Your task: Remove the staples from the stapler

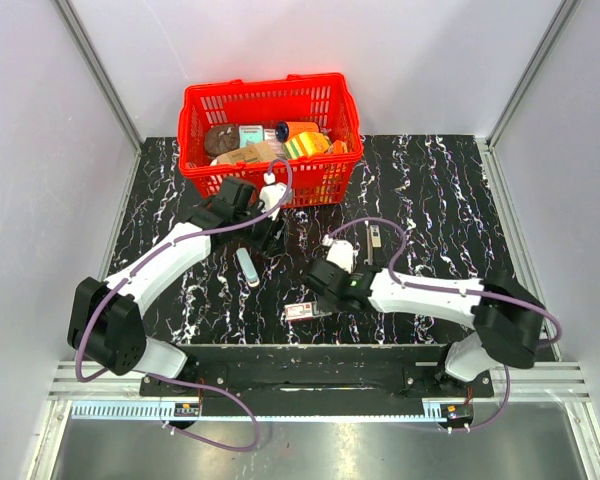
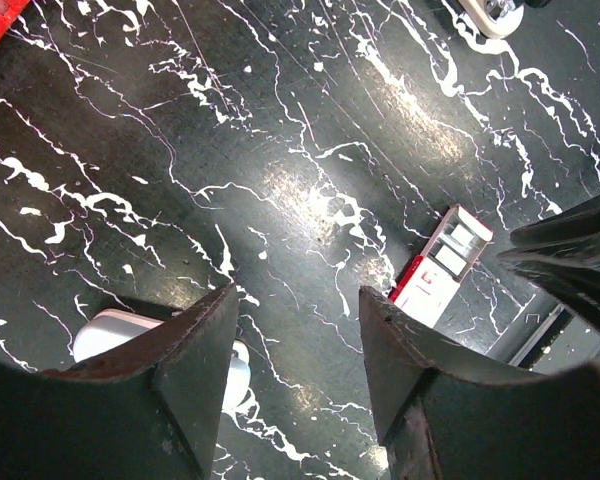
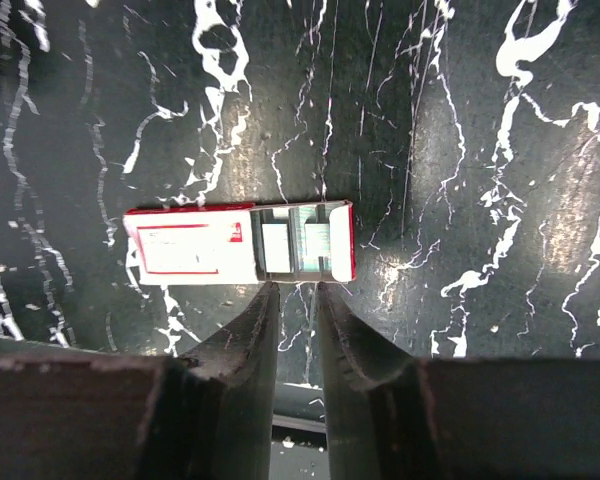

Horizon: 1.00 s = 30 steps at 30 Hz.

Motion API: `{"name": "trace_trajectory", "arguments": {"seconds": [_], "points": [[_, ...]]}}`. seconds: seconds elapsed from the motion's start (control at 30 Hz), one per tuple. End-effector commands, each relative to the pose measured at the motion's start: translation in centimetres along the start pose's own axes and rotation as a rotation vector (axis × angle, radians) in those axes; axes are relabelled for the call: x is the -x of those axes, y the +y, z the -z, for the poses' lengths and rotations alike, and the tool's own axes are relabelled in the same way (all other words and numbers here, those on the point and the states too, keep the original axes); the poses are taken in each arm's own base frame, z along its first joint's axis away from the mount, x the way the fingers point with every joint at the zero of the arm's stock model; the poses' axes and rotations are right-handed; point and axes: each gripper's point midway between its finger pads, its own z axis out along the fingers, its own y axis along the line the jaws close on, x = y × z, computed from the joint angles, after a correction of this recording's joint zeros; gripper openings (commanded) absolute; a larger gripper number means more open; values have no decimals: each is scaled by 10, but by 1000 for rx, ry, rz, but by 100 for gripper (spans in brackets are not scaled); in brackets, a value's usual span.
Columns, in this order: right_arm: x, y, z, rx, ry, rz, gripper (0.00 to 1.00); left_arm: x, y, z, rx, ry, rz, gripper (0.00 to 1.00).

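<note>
A slim grey piece lies on the black marbled table behind my right arm. A short pale bar, the stapler (image 1: 248, 267), lies on the table near my left gripper (image 1: 270, 240). In the left wrist view the bar (image 2: 105, 335) is half hidden behind the left finger. My left gripper (image 2: 298, 330) is wide open and empty above bare table. My right gripper (image 3: 297, 290) has a narrow gap between its jaws and nothing in it. Its tips hang at the near edge of the small printed box (image 3: 238, 243).
A red basket (image 1: 195, 150) full of goods stands at the back. The white, red and green box (image 1: 305, 312) lies open near the front rail; it also shows in the left wrist view (image 2: 442, 265). Grey walls close the table's sides.
</note>
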Motion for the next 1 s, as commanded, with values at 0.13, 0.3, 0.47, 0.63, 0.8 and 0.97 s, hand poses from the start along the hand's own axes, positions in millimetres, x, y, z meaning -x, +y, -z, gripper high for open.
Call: {"name": "trace_trajectory", "arguments": {"seconds": [0.13,0.3,0.47,0.63,0.8,0.97], "points": [[24,-15,15,135,-25,-161,34,-6,-11,10,-56,4,-136,57],[20,-23,2,241,-1,-257,36,-36,-21,6,-114,90,-248,58],[12,-18,-6,309,29,-287,36,-67,-19,-2,-107,172,-353,58],[8,-18,-16,329,45,-316,36,-90,-24,-13,-102,247,-432,57],[11,-24,-25,351,36,-361,35,-102,-36,-25,-103,276,-507,57],[7,-29,-27,385,45,-403,35,-109,-38,-36,-84,305,-560,57]]}}
